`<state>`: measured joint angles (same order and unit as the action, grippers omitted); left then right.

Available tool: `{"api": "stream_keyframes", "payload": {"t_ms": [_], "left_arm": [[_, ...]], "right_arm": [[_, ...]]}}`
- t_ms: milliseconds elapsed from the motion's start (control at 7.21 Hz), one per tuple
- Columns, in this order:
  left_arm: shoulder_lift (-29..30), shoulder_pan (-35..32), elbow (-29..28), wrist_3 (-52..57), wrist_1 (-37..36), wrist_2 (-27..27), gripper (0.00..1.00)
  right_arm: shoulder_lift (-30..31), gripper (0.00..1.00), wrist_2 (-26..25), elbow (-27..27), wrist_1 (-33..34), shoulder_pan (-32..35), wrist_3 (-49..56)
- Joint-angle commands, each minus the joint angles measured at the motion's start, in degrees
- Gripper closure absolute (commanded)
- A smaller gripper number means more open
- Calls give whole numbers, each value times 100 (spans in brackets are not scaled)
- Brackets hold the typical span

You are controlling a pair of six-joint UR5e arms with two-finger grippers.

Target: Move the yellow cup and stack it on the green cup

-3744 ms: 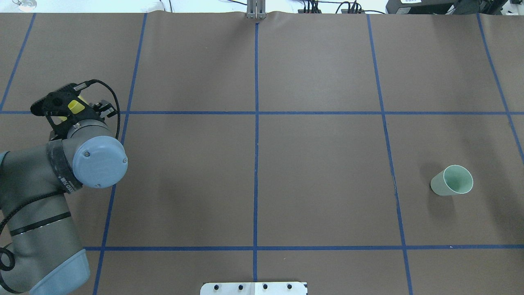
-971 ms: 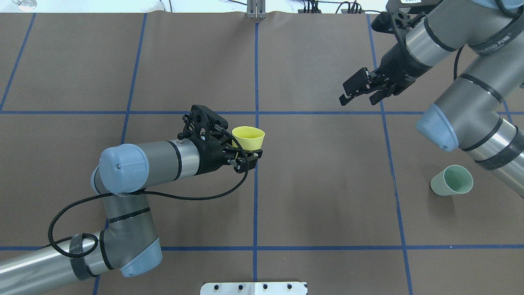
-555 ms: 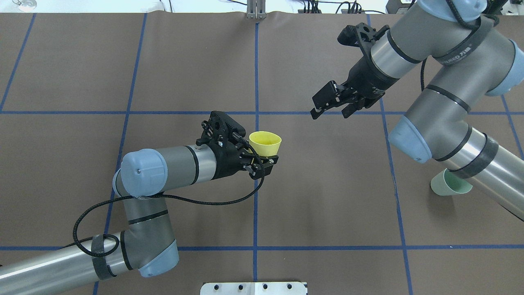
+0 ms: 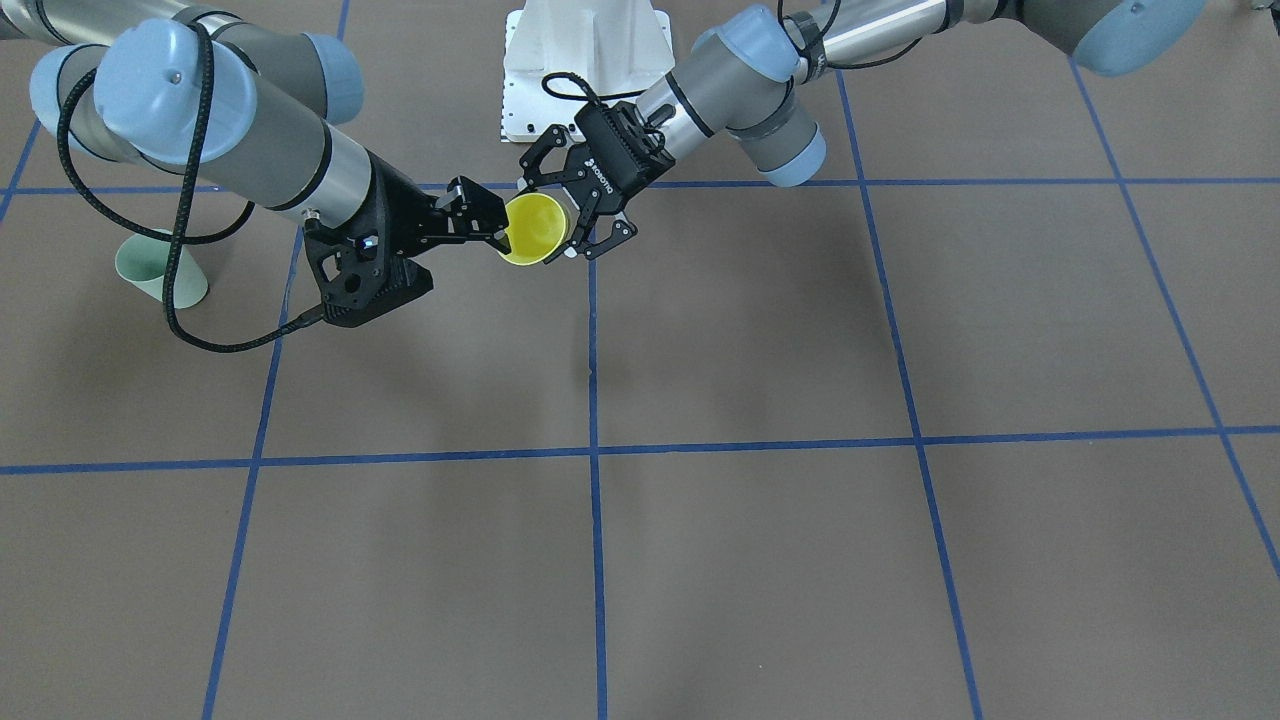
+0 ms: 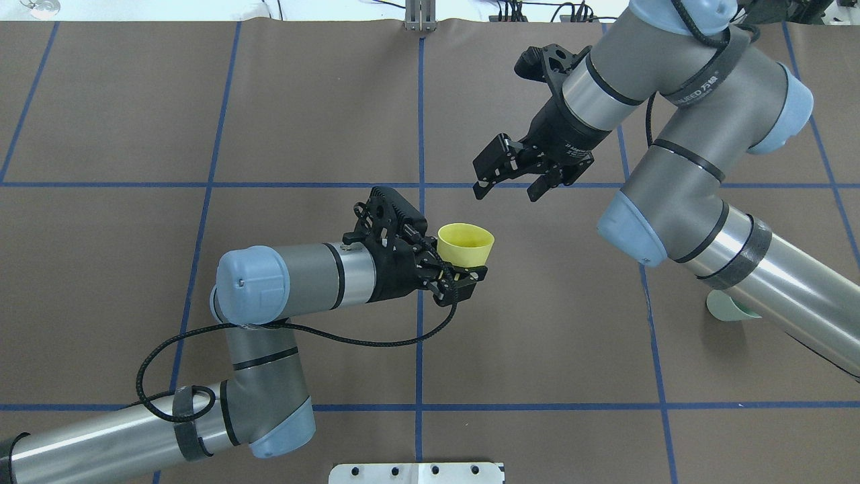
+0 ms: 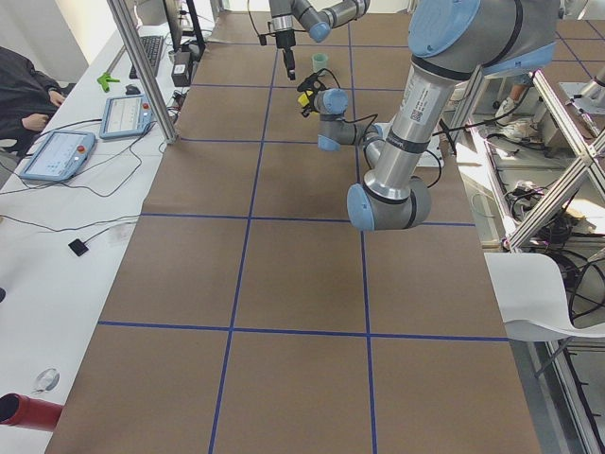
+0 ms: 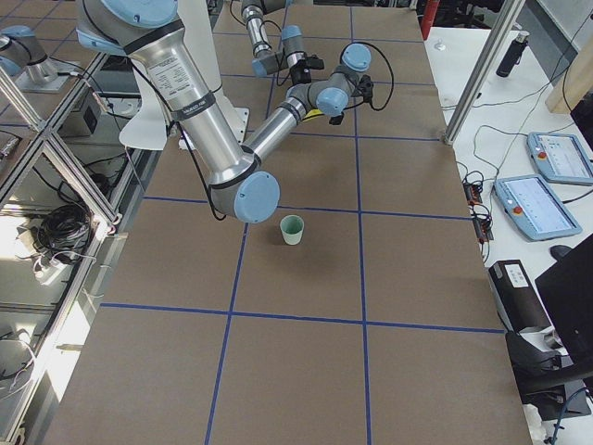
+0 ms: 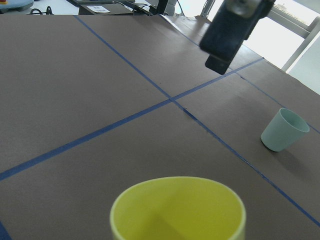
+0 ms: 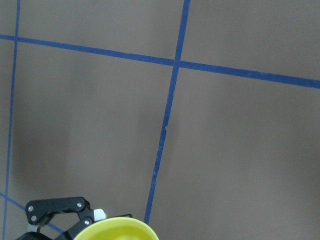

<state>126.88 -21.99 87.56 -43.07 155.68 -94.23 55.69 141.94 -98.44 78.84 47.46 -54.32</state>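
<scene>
Left jaws gripping yellow cup (image 5: 465, 243), bright, tapered (rim up)

Yellow cup (image 8: 177, 210) at bottom centre, mouth up, lower part cut by frame. Green cup (image 8: 284, 131) upright on table (image 8: 75, 85), far right, well apart. Tape lines (image 8: 125, 120) cross mid-frame. Right gripper (image 8: 227, 40) at top, blurred.

Silver-grey tubular arms (image 5: 306, 274) with pale blue joint caps (image 5: 245, 292), black bands (image 5: 686, 159), white lettering (image 5: 700, 92), black fingers (image 5: 489, 165), braided black cables (image 5: 376, 339).

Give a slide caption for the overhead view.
Left gripper holds the yellow cup near the open right gripper; green cup partly hidden.
</scene>
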Motion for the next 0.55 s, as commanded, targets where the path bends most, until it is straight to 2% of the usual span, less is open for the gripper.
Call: {"api": "stream_keyframes", "payload": {"t_ms": [0,416], "left_arm": [[266,-7,-203,88,68,-8,100],[267,-51,-257,370,156,-8,100]], "right_arm": [[-50,4,88,88,18,-52,-78],[64,6,475,79,44,-52,-96]]}}
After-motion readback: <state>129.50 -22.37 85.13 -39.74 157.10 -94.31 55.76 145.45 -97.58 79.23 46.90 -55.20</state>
